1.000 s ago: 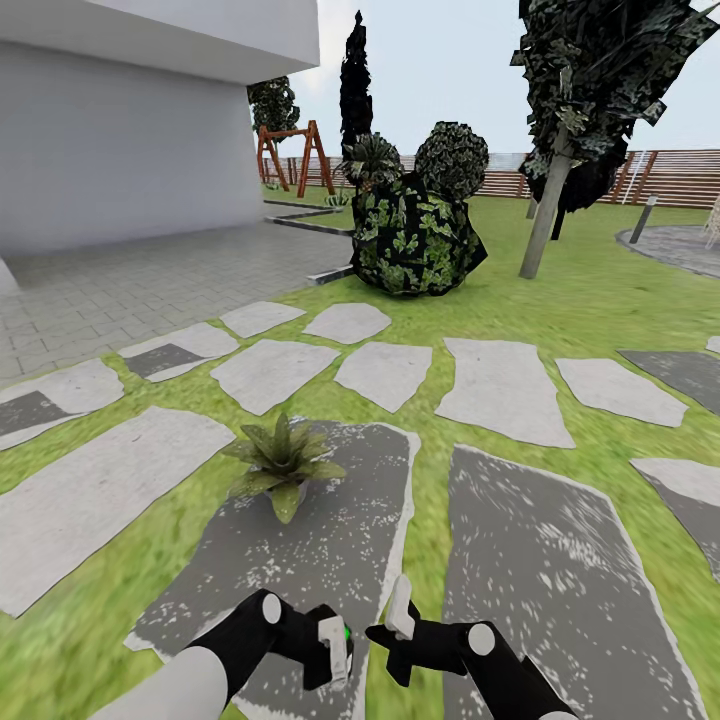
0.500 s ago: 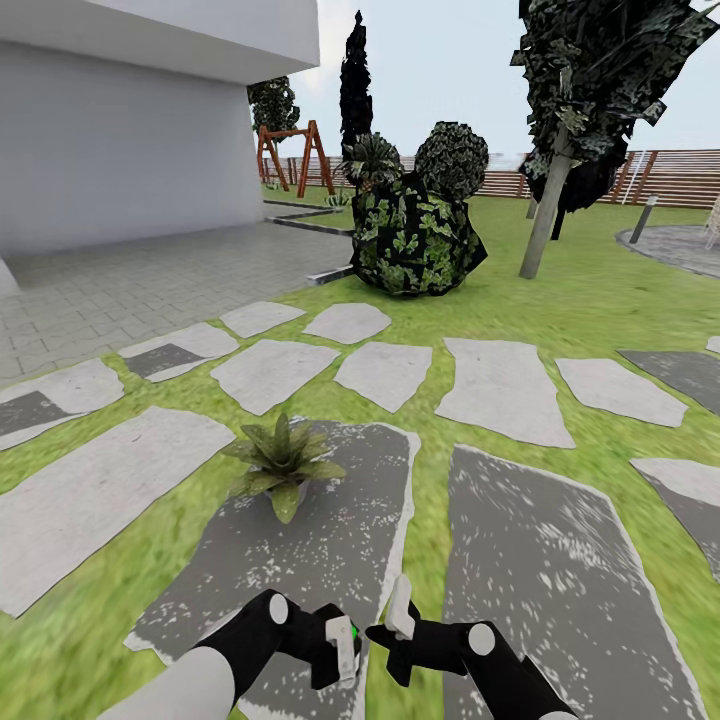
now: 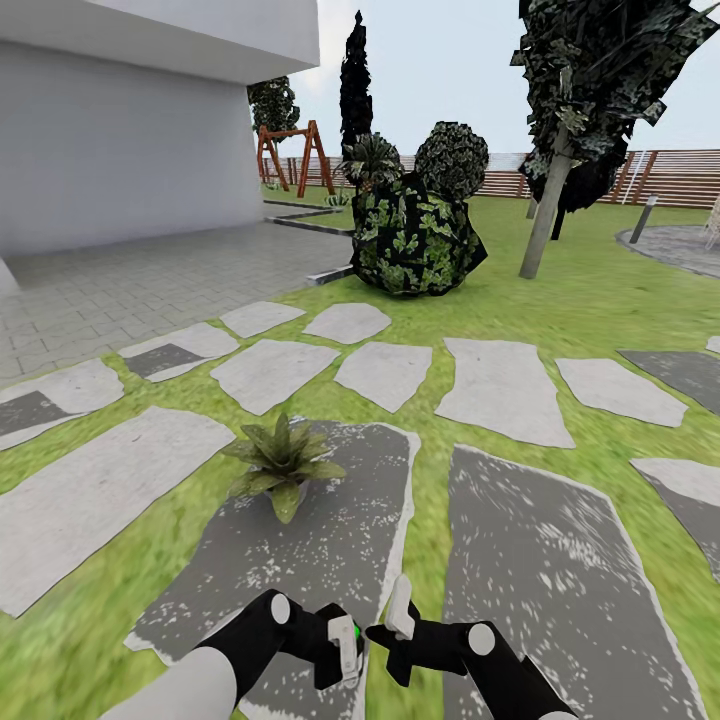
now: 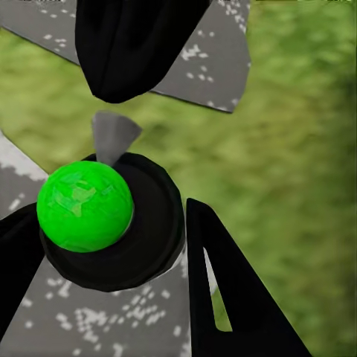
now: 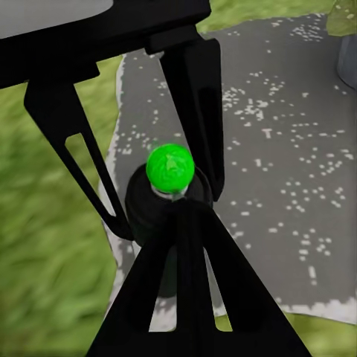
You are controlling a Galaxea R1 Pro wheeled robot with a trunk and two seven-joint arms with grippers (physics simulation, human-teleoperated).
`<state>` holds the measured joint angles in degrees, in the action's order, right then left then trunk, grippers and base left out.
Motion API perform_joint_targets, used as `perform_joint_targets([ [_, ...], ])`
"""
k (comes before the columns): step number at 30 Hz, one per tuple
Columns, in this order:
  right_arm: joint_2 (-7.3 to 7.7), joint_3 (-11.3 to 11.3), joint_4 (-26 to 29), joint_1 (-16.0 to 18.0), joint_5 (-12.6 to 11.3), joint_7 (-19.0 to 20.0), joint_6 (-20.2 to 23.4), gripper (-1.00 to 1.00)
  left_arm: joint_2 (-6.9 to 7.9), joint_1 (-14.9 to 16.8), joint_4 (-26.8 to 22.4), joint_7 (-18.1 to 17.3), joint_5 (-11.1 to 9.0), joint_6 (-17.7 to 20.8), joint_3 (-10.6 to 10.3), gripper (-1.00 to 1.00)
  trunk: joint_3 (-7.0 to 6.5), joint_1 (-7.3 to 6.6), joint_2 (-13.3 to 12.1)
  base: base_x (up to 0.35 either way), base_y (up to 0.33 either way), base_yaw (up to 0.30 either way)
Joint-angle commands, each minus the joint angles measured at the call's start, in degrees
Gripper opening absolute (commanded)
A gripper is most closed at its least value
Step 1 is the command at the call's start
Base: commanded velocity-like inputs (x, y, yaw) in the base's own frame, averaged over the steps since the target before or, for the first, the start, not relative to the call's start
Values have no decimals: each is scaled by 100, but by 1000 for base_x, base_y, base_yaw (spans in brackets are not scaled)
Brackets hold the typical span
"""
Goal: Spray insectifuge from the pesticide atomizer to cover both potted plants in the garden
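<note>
One potted plant (image 3: 283, 462), a low green rosette, stands on a dark stepping slab (image 3: 330, 540) just ahead of my arms; its grey pot (image 5: 349, 61) shows at the edge of the right wrist view. My left gripper (image 3: 343, 643) (image 4: 108, 216) is shut on the pesticide atomizer (image 4: 111, 230) (image 5: 167, 197), a small dark round bottle with a bright green knob (image 3: 346, 632) on top. My right gripper (image 3: 398, 606) (image 5: 182, 212) is right beside it, fingers together, holding nothing. Both hang low over the slab's near end.
Lawn with grey stepping slabs (image 3: 500, 385) spreads ahead. A dark leafy bush (image 3: 415, 240) and a tree trunk (image 3: 543, 225) stand farther on. A white house wall (image 3: 120, 160) and paved terrace (image 3: 150, 280) lie left; a brown fence (image 3: 680, 178), bollard lamp (image 3: 642, 220) and patio (image 3: 685, 245) lie far right.
My left gripper has shifted slightly to the right with the atomizer, closing on the right gripper. The plant and the view have stayed put.
</note>
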<state>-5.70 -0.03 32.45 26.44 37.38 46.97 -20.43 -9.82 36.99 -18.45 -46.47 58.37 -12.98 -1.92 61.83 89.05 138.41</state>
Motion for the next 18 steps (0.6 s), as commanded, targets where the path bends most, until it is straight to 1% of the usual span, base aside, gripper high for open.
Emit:
perform_joint_targets([
  [1,-1,-6,7,2,41,5,-23,-100,-1,1,-9,-11,26,-21,-10,-100,5,-1,2,0,0,0],
  [16,3,-6,7,1,41,5,-23,-100,-11,2,-9,-11,11,-31,-15,-100,5,-1,2,0,0,0],
  [18,3,-6,7,2,41,5,-23,-100,-11,1,-9,-11,8,-122,-11,-100,5,-1,2,0,0,0],
])
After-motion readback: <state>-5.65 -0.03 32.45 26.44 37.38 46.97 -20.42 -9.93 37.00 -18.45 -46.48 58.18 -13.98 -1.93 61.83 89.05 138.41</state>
